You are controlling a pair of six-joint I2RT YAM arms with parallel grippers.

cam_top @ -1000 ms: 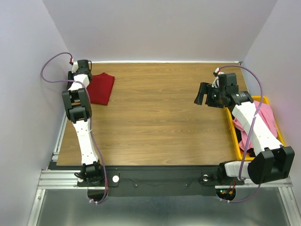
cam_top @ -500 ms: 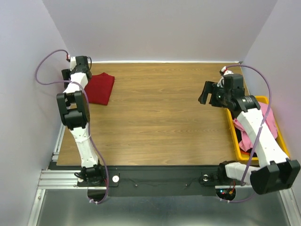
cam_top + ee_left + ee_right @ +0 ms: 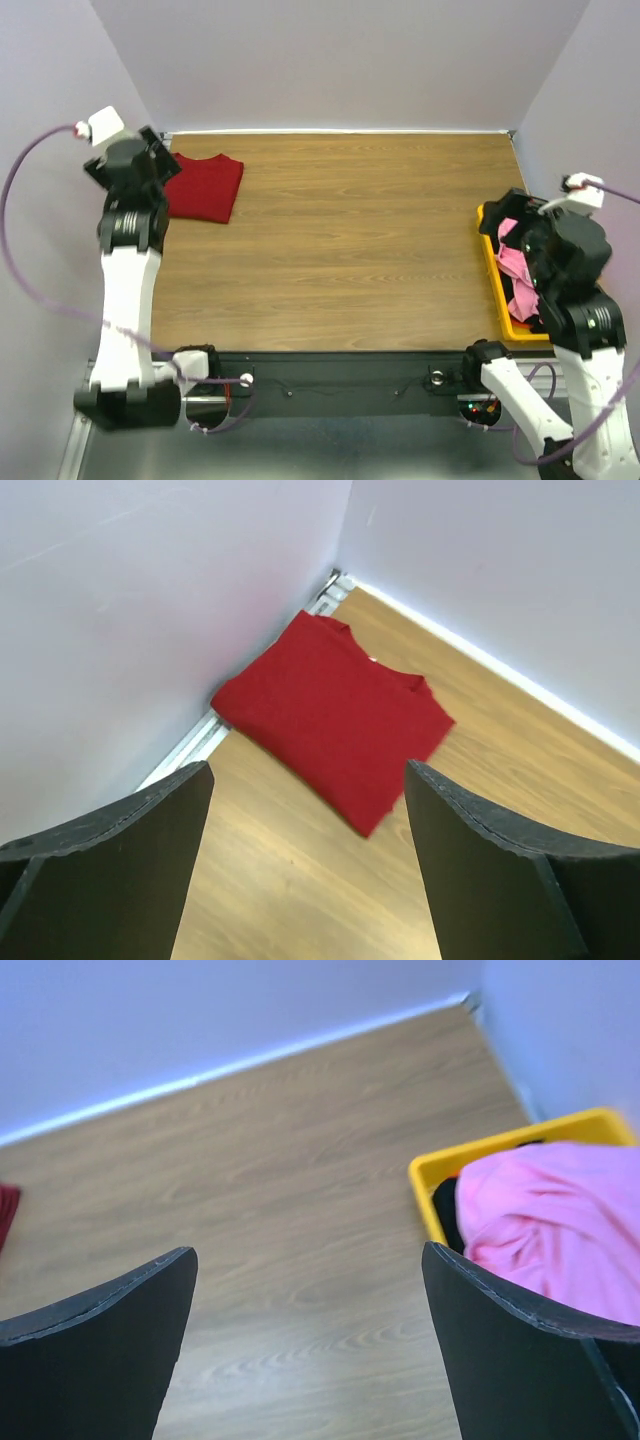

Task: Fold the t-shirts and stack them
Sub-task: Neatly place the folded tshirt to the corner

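Note:
A dark red t-shirt [image 3: 205, 187] lies folded flat at the far left corner of the table, its neck toward the back wall [image 3: 335, 725]. My left gripper [image 3: 152, 163] hangs open above the shirt's near left side, nothing between its fingers [image 3: 308, 780]. A crumpled pink t-shirt [image 3: 514, 264] fills the yellow bin, with a black t-shirt [image 3: 446, 1210] under it. My right gripper [image 3: 507, 220] is open and empty [image 3: 308, 1253], held high over the bin's far end and the wood beside it.
The yellow bin [image 3: 490, 262] stands at the table's right edge [image 3: 500, 1145]. Walls close in the left, back and right sides. Bare wooden tabletop [image 3: 350, 240] stretches between the red shirt and the bin.
My left gripper has opened and lifted up and back off the red shirt, which stays folded in the corner. The right arm has pulled back rightward and upward, over the bin.

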